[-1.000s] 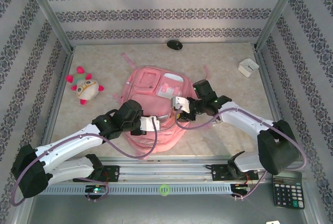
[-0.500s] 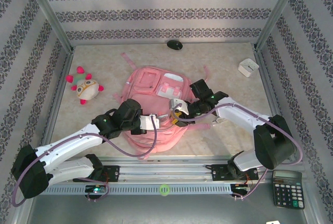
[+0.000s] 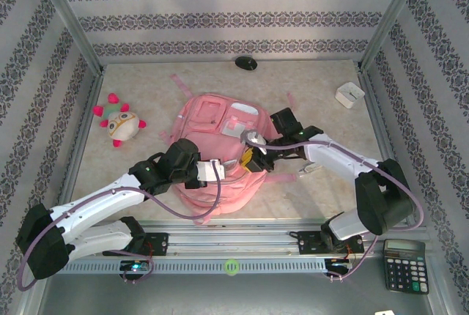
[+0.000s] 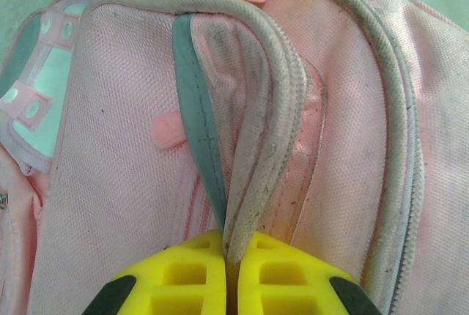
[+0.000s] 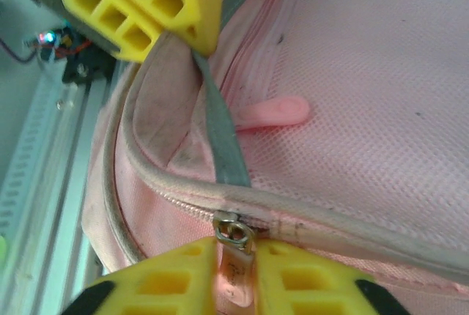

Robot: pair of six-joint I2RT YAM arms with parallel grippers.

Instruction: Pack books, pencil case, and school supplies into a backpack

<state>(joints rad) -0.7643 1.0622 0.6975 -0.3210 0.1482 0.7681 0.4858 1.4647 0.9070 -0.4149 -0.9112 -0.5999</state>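
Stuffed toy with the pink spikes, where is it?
In the top view the stuffed toy sits on the left side of the table, apart from the pink backpack to its right.

I get bright, even overhead light with only soft shadows on the worktop (image 3: pixel 315 80), and both wrist pictures are sharp on the backpack (image 4: pixel 110 183) fabric but blur toward their far corners.

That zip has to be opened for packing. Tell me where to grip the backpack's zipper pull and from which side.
Pinch the flat pink pull tab just below its metal ring, squeezing its two broad faces. Come from the side it dangles toward: it sticks out clear of the backpack fabric there.
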